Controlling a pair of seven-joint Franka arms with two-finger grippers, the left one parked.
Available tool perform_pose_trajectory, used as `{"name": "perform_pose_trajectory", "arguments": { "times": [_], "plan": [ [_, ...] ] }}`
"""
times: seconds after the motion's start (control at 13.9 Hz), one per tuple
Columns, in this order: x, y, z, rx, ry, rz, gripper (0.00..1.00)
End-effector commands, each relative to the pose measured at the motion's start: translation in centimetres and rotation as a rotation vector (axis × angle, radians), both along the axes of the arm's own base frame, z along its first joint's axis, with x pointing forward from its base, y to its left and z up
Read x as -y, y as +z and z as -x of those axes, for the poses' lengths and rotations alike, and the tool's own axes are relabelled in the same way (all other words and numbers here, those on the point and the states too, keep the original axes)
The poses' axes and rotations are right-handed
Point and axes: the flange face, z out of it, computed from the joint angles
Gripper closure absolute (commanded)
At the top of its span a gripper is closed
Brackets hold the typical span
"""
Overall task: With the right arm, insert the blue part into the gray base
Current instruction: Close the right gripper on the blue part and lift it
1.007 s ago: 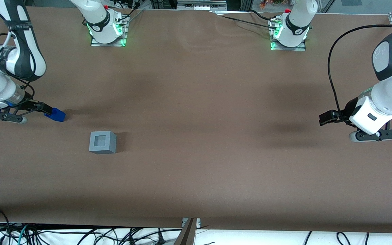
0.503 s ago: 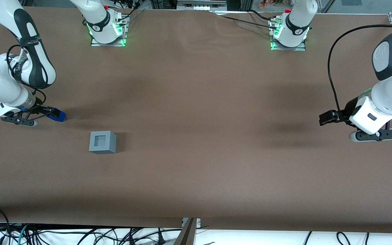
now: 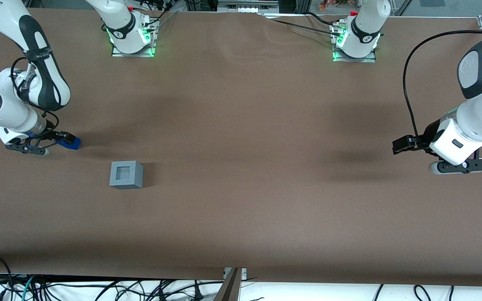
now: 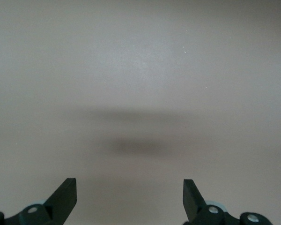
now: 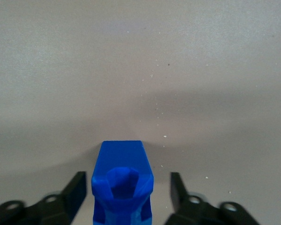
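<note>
Lying on the brown surface (image 3: 241,167) toward the working arm's end, one blue part (image 3: 72,143) sits between the two black fingers of the right arm's (image 3: 13,106) pincer (image 3: 66,140). In the right wrist view the fingers (image 5: 76,190) stand apart on either side of the blue part (image 5: 122,183), with a visible gap between each finger and the block, so the pincer (image 5: 126,192) is spread around the piece and not clamped on it. The block's tapered end points away from the wrist, and a rounded hollow shows in its nearer face.

One gray base (image 3: 126,174) stands upright on the surface, nearer to the front camera than the blue part and apart from it, a little toward the parked arm's end. Its square recess faces up.
</note>
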Motion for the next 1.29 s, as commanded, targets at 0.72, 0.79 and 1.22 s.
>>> {"name": "perform_pose_trajectory", "arguments": {
  "times": [0.72,0.79,1.22],
  "plan": [
    [-2.3,11.1,-6.0,-0.075,0.038,-0.024,0.7],
    [-3.7,13.2,-7.1,-0.083,0.057,-0.028,0.7],
    [-15.6,19.1,-11.0,-0.027,0.222,-0.05,0.69]
  ]
}}
